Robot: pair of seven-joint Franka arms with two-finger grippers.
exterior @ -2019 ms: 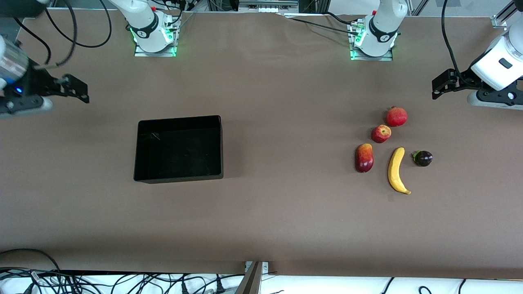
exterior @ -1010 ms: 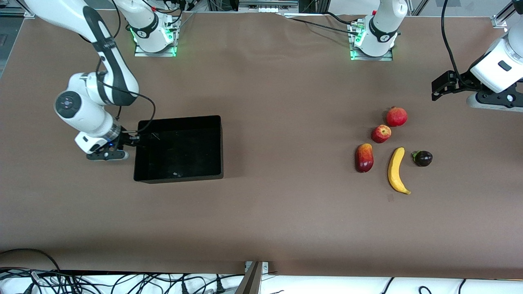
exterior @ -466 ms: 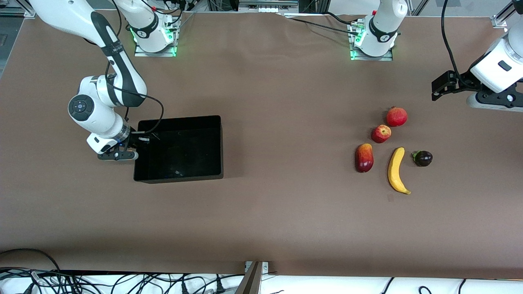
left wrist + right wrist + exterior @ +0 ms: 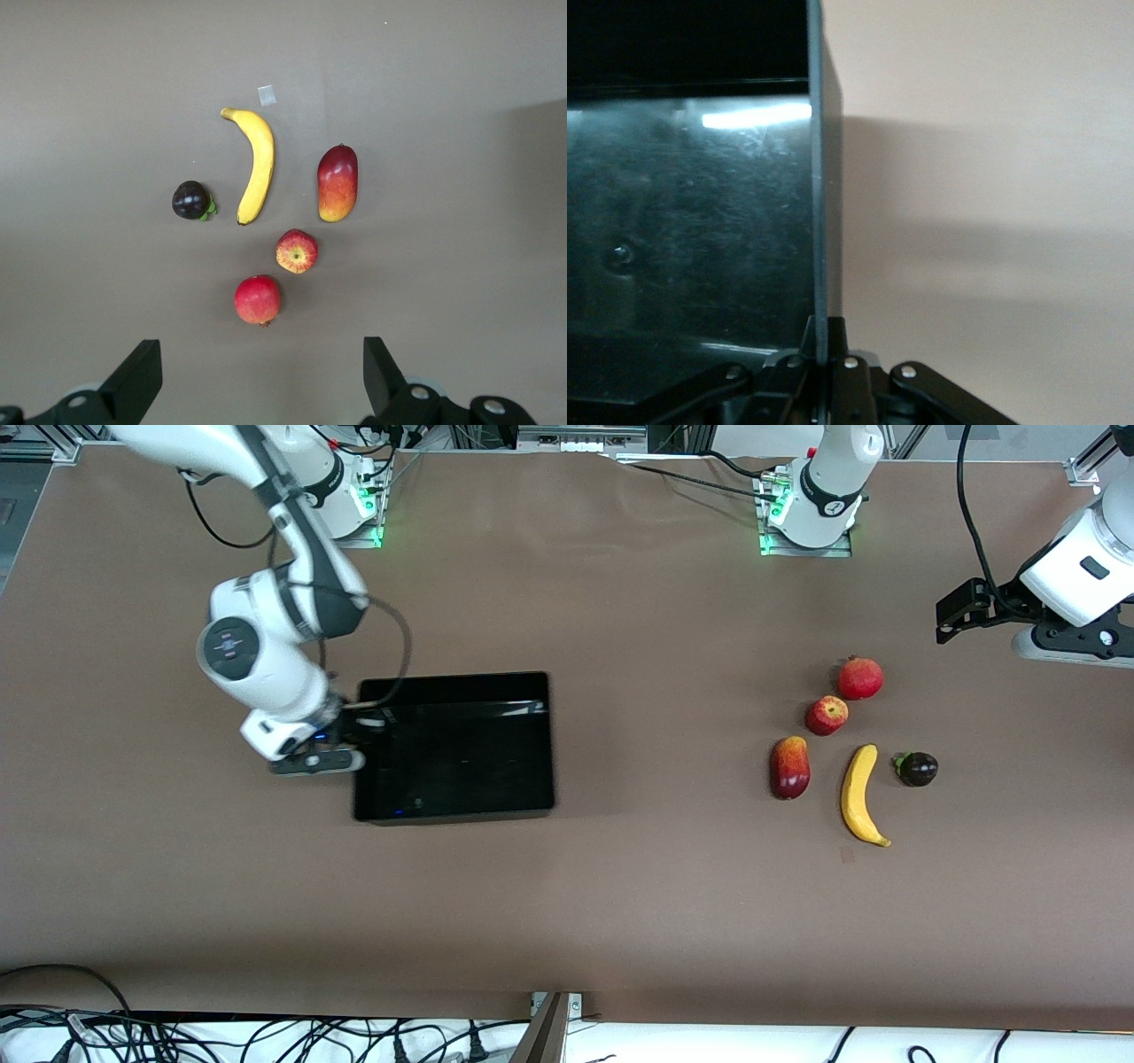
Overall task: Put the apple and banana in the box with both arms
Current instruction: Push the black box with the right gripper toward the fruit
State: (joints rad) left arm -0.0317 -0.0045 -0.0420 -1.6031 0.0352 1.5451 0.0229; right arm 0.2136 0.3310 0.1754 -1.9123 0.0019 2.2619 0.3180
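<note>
The black box (image 4: 454, 691) sits mid-table toward the right arm's end. My right gripper (image 4: 354, 726) is shut on the box's end wall (image 4: 818, 221), one finger on each side of it. The apple (image 4: 826, 715) lies toward the left arm's end, with the banana (image 4: 858, 794) nearer the front camera than it. In the left wrist view both show below me, the apple (image 4: 297, 251) and the banana (image 4: 255, 164). My left gripper (image 4: 952, 615) is open and empty, up over the table's end past the fruit, and waits.
A red pomegranate (image 4: 860, 677) lies just farther from the camera than the apple. A red-and-yellow mango (image 4: 789, 767) and a dark purple fruit (image 4: 916, 768) flank the banana. Bare brown table lies between the box and the fruit.
My right arm came in, closed on the box's end wall and has dragged the box toward the fruit. The left arm and the fruit have not moved.
</note>
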